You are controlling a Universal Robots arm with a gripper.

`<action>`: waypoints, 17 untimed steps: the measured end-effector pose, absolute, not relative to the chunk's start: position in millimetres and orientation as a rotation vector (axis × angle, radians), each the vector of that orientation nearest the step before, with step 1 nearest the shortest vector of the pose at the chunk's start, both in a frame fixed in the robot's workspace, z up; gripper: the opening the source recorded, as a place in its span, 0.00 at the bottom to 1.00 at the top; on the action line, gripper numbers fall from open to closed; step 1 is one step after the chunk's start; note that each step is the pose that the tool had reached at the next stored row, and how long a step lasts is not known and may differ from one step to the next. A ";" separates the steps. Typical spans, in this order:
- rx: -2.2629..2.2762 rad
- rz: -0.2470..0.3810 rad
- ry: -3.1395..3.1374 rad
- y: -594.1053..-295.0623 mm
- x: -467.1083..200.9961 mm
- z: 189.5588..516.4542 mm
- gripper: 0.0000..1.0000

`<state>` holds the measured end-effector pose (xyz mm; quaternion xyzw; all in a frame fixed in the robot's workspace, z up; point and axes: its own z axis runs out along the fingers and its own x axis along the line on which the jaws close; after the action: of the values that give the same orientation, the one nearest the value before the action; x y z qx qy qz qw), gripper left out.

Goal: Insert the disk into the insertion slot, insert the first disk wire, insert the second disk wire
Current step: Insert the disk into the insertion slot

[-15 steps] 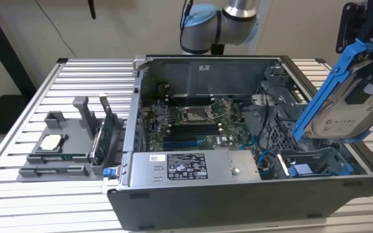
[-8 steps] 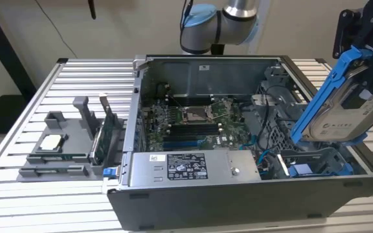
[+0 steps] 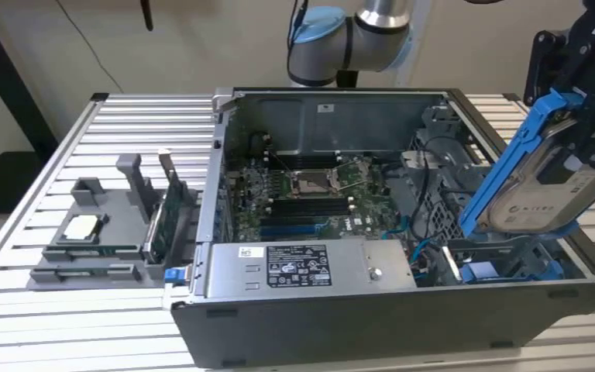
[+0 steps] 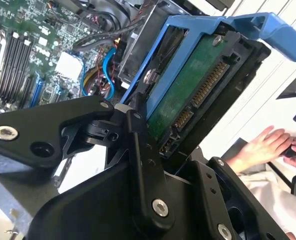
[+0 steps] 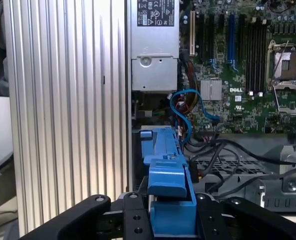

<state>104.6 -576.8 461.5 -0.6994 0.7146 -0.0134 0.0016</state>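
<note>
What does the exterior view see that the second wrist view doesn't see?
The exterior view adds the grey parts tray and the power-supply box. The second wrist view adds a green circuit board and a person's hand. Both show the claw holding the disk in its blue frame, and the motherboard.

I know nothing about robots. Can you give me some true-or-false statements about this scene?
The black gripper clamps the silver-grey hard drive in its bright blue plastic carrier. True.
That drive sits fully inside the dark grey, blue-edged drive slot. False: it stands tilted, mostly above it.
The grey labelled power-supply box lies on the floor. False: it sits inside the open dark computer case.
A person's hand shows in the second wrist view. True.
</note>
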 end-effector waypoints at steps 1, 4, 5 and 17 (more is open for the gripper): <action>-2.195 -0.042 2.243 -576.8 104.6 460.1 0.33; -2.194 -0.042 2.244 -576.8 104.6 455.7 0.33; -2.193 -0.042 2.244 -576.8 104.6 454.4 0.33; -2.192 -0.040 2.244 -576.2 104.9 449.0 0.33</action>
<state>104.9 -576.2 449.0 -0.6988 0.7152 -0.0128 0.0021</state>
